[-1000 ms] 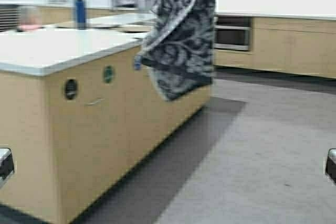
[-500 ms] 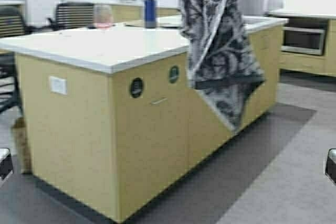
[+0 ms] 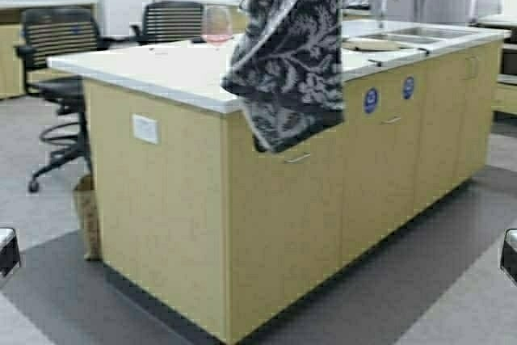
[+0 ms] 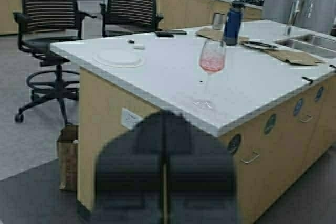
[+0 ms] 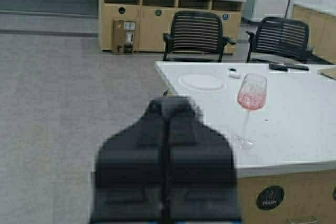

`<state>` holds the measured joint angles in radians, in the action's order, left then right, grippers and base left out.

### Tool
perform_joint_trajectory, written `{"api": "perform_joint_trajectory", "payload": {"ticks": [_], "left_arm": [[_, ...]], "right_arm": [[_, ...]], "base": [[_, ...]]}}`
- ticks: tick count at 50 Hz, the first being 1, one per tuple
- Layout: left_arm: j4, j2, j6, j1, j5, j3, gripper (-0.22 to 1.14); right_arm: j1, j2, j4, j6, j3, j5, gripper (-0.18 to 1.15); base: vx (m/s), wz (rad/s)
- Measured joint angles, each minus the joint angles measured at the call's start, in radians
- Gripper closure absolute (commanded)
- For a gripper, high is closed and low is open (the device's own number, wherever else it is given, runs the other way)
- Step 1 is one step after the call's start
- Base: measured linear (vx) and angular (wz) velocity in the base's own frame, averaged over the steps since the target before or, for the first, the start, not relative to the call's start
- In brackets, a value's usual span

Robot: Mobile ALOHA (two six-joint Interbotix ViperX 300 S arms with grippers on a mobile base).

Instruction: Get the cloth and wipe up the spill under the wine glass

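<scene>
Dark navy leaf-patterned cloth [image 3: 287, 46] hangs ahead of the camera, apart from the counter; clear stemmed wine glass [image 4: 209, 72] stands near the white island's [image 3: 174, 70] edge; left gripper [image 4: 164, 174] is closed and empty; right gripper is closed on the cloth.

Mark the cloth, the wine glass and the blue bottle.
cloth [image 3: 287, 46]: high view, middle of the hanging patterned fabric.
wine glass [image 4: 212, 60]: left wrist view, on the bowl with pinkish contents.
blue bottle [image 4: 231, 24]: left wrist view, on its body.
</scene>
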<state>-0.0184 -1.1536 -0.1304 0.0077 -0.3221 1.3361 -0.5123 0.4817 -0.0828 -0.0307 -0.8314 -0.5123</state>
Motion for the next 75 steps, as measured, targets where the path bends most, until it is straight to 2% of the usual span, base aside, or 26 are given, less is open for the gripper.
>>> {"api": "perform_joint_trajectory", "payload": {"ticks": [17,32,44,62,75], "left_arm": [[0.002,0.126,-0.043,0.002,-0.08,-0.005,0.89],[0.114,0.35,-0.06,-0.003,-0.132,-0.103,0.89],[0.127,0.506,-0.058,-0.077,-0.212,-0.124,0.89],[0.138,0.747,-0.054,-0.104,-0.35,-0.169,0.89],[0.143,0.969,-0.051,-0.198,-0.502,-0.216,0.89]], "right_arm": [[0.101,0.0,0.002,0.0,-0.021,-0.002,0.91],[0.135,0.035,0.008,0.0,-0.037,-0.002,0.91],[0.138,0.035,0.008,0.0,-0.037,-0.014,0.91],[0.146,0.037,0.008,-0.002,-0.037,-0.017,0.91],[0.153,0.058,0.008,-0.003,-0.037,-0.017,0.91]], "base": [[0.11,0.22],[0.18,0.14],[0.2,0.06],[0.22,0.05],[0.24,0.03]]}}
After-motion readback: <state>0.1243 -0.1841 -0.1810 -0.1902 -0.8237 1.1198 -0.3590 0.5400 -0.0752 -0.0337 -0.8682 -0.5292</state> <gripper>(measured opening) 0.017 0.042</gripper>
